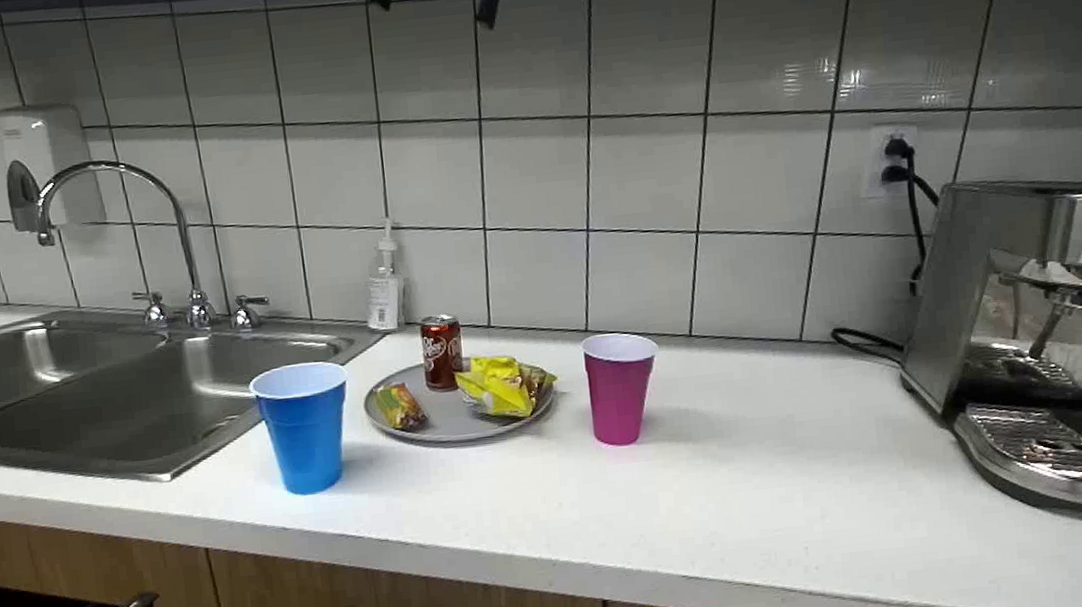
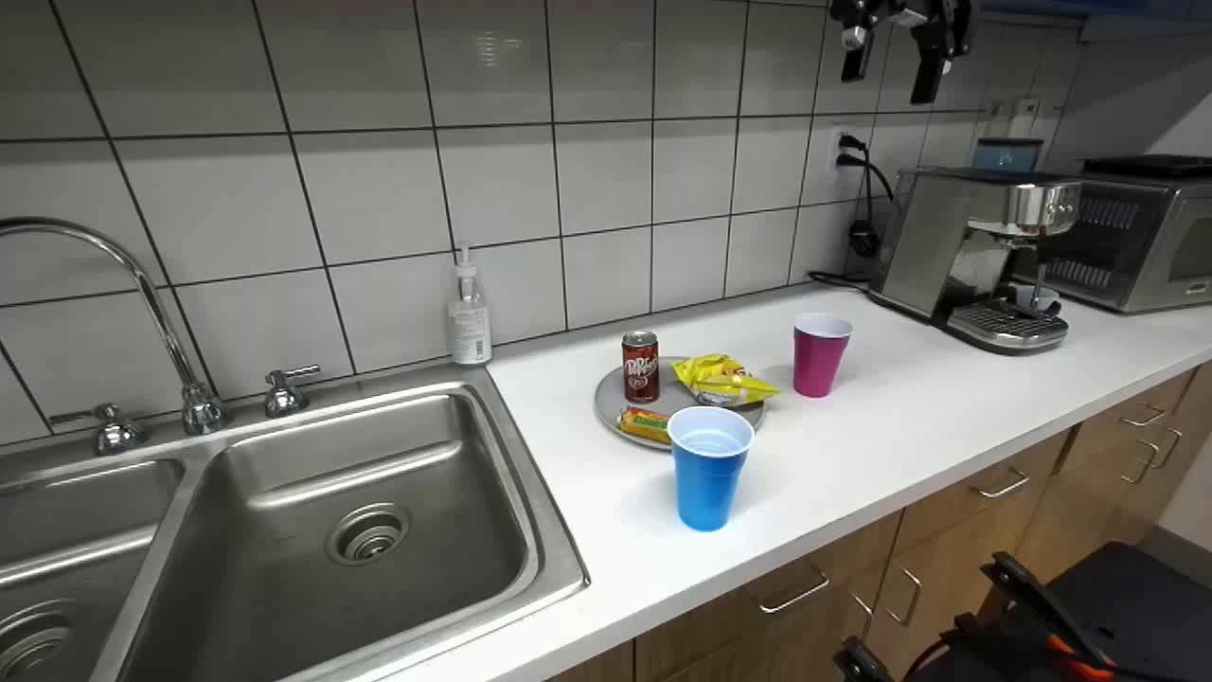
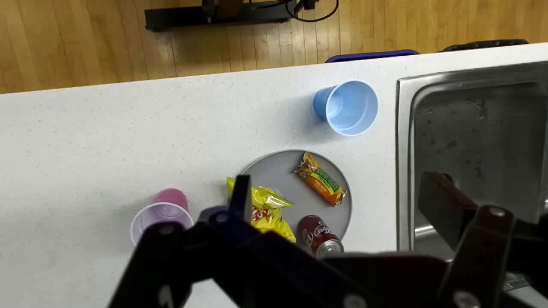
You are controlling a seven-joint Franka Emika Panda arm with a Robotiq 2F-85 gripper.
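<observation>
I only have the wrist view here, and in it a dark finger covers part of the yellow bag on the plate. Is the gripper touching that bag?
Observer: No. In both exterior views the gripper hangs high above the counter, well clear of the yellow bag.
Operator: Good. My picture ends somewhere past the pink cup, on the side away from the sink. What stands further along there?
Observer: A silver coffee machine, on the same counter near the tiled wall.
</observation>
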